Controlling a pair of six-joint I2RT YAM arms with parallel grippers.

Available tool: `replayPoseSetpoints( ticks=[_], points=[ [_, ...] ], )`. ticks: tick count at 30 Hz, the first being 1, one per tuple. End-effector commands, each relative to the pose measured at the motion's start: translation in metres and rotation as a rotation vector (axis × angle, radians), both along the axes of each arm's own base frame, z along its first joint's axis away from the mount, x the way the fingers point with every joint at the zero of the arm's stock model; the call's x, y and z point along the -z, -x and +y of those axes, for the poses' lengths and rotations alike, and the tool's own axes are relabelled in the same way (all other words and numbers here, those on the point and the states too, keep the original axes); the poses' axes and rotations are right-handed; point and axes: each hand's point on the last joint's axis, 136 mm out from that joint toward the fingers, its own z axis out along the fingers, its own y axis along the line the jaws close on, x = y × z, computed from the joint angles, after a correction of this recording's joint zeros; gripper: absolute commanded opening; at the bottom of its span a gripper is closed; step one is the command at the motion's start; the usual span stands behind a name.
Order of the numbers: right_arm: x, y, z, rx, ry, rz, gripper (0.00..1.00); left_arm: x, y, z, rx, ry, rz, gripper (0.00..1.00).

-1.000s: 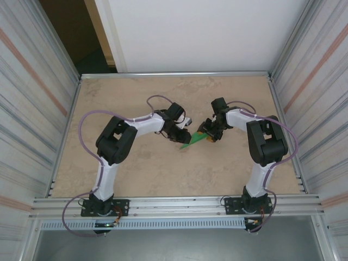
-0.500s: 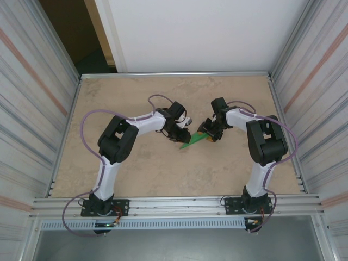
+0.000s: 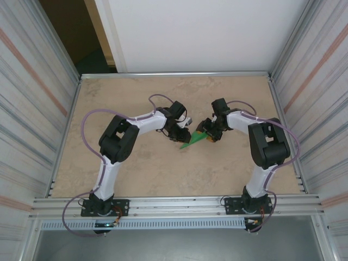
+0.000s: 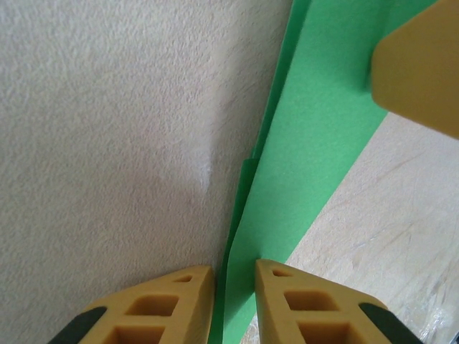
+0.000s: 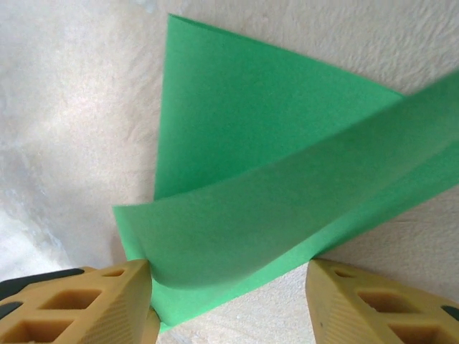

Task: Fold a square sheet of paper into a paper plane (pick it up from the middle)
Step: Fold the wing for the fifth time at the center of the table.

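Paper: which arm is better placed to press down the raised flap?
Right, probably: the right fingers are open astride the raised flap of the paper, while the left fingers are part open around its narrow end.

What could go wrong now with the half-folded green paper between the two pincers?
1. The raised flap of the green paper is curved, not creased; it may spring back, since the right pincer stands open around it.
2. The left pincer is only part closed around the narrow end; the paper might slip out.
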Motion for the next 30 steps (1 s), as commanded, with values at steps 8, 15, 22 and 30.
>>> replayPoseSetpoints(
  ticks=[8,15,22,30],
  points=[
    [-0.066,0.002,0.022,-0.118,-0.070,-0.299,0.46,0.064,0.020,0.028,0.001,-0.187,0.081,0.25],
    [-0.051,-0.004,0.045,-0.152,-0.101,-0.269,0.21,0.064,0.020,0.028,0.000,-0.188,0.081,0.25],
    [-0.030,-0.008,0.051,-0.166,-0.107,-0.219,0.16,0.066,0.021,0.030,-0.005,-0.196,0.085,0.25],
    [-0.010,-0.005,0.043,-0.149,-0.081,-0.171,0.14,0.067,0.021,0.031,-0.008,-0.199,0.087,0.24]
  ],
)
